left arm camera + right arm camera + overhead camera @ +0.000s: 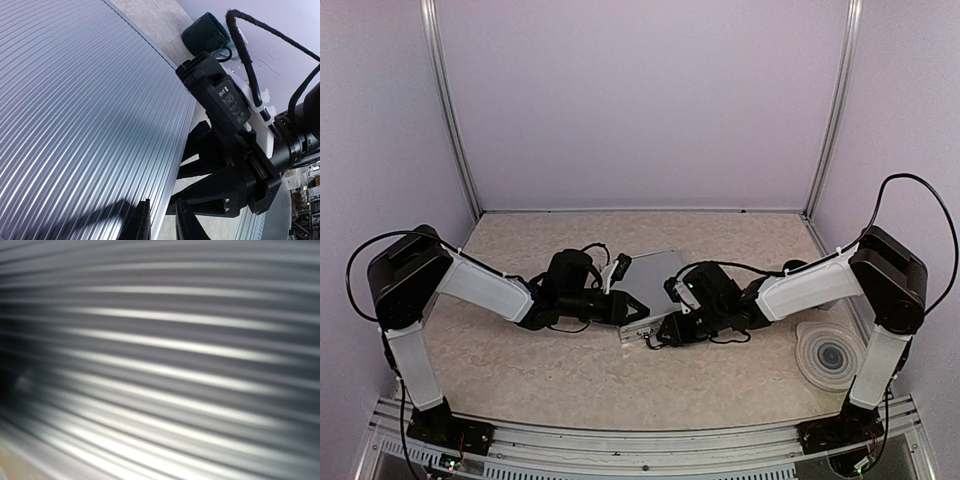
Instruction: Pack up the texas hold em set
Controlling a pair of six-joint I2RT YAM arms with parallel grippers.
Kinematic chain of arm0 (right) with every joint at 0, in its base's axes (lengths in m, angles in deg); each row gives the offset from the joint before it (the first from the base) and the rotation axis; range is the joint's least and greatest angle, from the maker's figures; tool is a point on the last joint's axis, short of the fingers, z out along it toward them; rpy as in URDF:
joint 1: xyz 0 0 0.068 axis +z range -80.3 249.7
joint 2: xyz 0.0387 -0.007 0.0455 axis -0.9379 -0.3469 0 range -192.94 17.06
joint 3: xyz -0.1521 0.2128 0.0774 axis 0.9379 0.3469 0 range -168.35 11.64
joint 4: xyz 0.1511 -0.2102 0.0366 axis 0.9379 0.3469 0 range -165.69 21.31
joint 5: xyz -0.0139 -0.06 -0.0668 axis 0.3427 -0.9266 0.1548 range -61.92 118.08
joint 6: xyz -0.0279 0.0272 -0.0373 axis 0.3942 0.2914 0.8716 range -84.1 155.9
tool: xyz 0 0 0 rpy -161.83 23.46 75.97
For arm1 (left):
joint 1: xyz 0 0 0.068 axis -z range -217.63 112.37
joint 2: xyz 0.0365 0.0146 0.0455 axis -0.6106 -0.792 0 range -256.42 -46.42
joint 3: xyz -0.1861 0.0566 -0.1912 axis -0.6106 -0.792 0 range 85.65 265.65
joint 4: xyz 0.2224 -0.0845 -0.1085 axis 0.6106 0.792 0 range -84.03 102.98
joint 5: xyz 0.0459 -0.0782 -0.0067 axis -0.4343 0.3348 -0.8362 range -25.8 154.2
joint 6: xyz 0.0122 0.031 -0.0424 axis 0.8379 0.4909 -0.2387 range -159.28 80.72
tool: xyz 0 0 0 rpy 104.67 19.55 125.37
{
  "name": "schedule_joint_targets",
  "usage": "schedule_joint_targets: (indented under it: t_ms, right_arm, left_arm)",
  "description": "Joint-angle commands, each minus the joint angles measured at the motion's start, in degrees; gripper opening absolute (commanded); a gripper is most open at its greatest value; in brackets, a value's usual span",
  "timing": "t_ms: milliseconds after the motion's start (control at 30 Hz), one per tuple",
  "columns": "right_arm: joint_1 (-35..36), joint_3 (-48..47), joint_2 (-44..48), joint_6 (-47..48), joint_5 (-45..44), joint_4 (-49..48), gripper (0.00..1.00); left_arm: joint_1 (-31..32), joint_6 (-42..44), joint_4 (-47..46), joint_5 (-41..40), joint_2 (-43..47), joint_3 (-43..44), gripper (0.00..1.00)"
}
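Ribs of silver aluminium are seen across nearly the whole right wrist view, blurred and very close. They belong to the silver case (160, 360) of the poker set. From above, the silver case (655, 275) is found in the middle of the table (570, 370), with its ribbed outside turned up and its sides set at an angle to the table edges.

The left tool (635, 305) is placed at the left near side of the case. In its own wrist view, the left tool (162, 212) is shown almost closed. One finger (142, 222) is laid over the ribbed face of the case (75, 110) and the other is kept just off the edge, so the edge of the case is seen in the narrow gap between them.

The right tool (665, 330) is held at the near edge of the case, just beside the left one. Its fingers are hidden in its own view, and in the other views they are too dark against each other, so it cannot be told whether anything is gripped.

A dark mug (205, 32) is seen on the table beyond the case, towards the right edge. A round grey coaster (830, 355) is laid near the right edge, well apart from the case.
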Motion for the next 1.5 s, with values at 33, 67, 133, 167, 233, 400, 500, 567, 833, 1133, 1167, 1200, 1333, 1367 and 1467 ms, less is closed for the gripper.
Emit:
schedule_joint_targets:
  t_ms: [33,67,133,167,233,400,500,567,833,1133,1167,1200,1333,1367,1467]
  right_arm:
    - [0.9,0.2,1.0,-3.9,4.3,-0.3,0.31]
    - [0.8,0.7,1.4,-4.6,4.4,-0.6,0.28]
    - [0.8,1.6,2.1,-5.8,4.6,-1.4,0.21]
    - [0.8,2.0,2.4,-6.3,4.9,-1.8,0.18]
    - [0.7,2.9,3.1,-7.4,5.0,-2.8,0.12]
    - [-0.7,5.3,4.7,-10.6,6.9,-6.8,0.00]
    - [-1.7,6.9,6.0,-12.9,9.1,-9.7,0.00]
    - [-2.3,7.8,6.8,-14.0,10.8,-11.9,0.00]
    - [-3.3,10.1,8.8,-19.0,16.3,-19.2,0.00]
    - [-4.3,10.8,10.2,-24.7,22.2,-26.8,0.00]
    - [-4.5,11.2,10.2,-25.8,23.1,-28.7,0.00]
    - [-4.7,11.6,10.1,-27.1,23.9,-30.5,0.00]
    - [-5.1,12.3,9.7,-31.1,26.5,-36.0,0.00]
    - [-5.2,12.4,9.7,-32.0,26.9,-37.0,0.00]
    - [-5.4,12.4,9.6,-34.6,27.8,-40.0,0.00]
  left_arm:
    - [0.4,0.1,0.0,0.5,0.6,-0.5,0.19]
    - [0.4,0.1,0.0,0.5,0.7,-0.5,0.19]
    - [0.4,0.1,-0.1,0.6,0.6,-0.6,0.19]
    - [0.4,0.1,-0.2,0.6,0.5,-0.6,0.19]
    - [0.4,0.1,-0.3,0.6,0.5,-0.6,0.19]
    - [0.4,0.0,-0.3,0.7,0.7,-0.8,0.19]
    - [0.4,0.1,-0.1,0.5,1.1,-0.9,0.19]
    - [0.5,0.2,-0.1,0.5,1.1,-1.0,0.19]
    - [0.5,0.0,0.0,0.5,1.3,-0.9,0.19]
    - [0.5,0.1,0.2,0.5,1.1,-0.4,0.19]
    - [0.6,0.1,0.2,0.5,1.1,-0.4,0.19]
    - [0.6,0.1,0.2,0.6,1.2,-0.4,0.19]
    - [0.5,0.3,0.4,0.5,1.2,-0.5,0.19]
    - [0.6,0.4,0.5,0.5,1.3,-0.4,0.19]
    - [0.6,0.5,0.7,0.4,1.5,-0.5,0.19]
